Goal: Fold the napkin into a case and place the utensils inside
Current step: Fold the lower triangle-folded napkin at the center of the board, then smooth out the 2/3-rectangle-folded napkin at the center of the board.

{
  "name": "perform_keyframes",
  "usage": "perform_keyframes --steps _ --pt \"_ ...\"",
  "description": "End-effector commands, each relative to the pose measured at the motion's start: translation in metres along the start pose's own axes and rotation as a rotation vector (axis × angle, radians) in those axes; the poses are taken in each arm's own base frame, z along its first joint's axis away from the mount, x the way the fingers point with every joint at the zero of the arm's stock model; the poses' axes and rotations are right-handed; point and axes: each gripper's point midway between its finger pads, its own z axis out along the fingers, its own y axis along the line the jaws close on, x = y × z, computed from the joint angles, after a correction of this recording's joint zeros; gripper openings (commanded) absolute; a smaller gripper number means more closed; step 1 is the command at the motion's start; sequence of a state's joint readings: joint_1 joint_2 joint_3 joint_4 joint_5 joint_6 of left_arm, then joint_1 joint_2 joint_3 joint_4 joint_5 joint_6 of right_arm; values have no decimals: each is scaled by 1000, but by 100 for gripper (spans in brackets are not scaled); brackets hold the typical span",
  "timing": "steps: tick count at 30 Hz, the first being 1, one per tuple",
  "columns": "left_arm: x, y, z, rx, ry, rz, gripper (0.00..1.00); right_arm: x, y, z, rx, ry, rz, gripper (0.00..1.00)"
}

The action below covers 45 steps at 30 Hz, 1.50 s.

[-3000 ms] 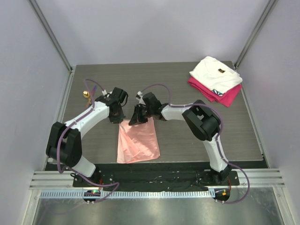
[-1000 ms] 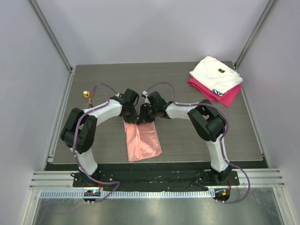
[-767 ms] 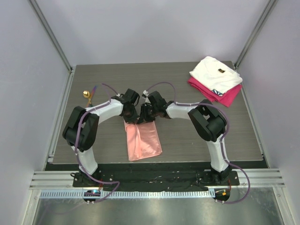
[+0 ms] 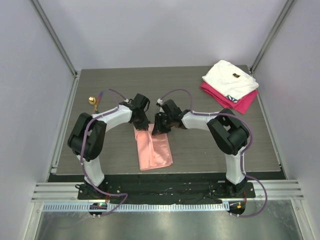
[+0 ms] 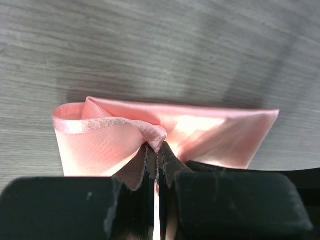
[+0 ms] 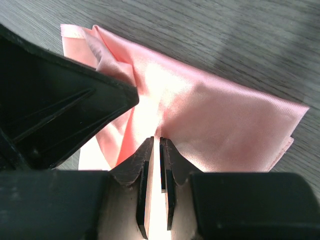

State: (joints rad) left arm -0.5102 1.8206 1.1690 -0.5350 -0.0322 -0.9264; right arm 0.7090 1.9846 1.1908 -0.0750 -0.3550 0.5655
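Left wrist: left fingers (image 5: 136,172) clench the napkin (image 5: 210,132) fold; right fingers (image 6: 131,170) are slightly open.

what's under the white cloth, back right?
A folded magenta cloth lies under the white cloth, showing along its near and right edges. The rest of it is covered, so whether anything else lies beneath cannot be seen.
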Motion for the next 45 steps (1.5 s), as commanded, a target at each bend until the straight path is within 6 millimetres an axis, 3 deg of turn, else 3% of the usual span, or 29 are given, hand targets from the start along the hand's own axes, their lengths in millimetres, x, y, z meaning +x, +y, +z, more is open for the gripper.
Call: perform_keyframes --steps 1,10,16,23,31,34,39,45 --pt "-22 -24 2 48 -65 -29 0 0 -4 -3 12 -7 -18 19" --pt "-19 -18 11 21 -51 -22 0 0 3 -19 18 -14 -29 20" --pt "-18 -15 3 34 -66 -6 1 1 15 -42 -10 -37 -36 31" --pt "-21 -22 -21 105 -97 13 39 5 22 -59 -41 -60 -31 40" --pt "-24 -33 -55 173 -113 33 57 2 29 -60 -69 -62 -33 41" --pt "-26 -26 -64 171 -122 38 57 0 32 -55 -90 -61 -38 42" --pt "-37 0 -73 135 -143 37 42 -10 33 -41 -90 -58 -55 47" --pt "-40 31 -69 131 -114 12 24 -27 34 -27 -76 -64 -81 55"
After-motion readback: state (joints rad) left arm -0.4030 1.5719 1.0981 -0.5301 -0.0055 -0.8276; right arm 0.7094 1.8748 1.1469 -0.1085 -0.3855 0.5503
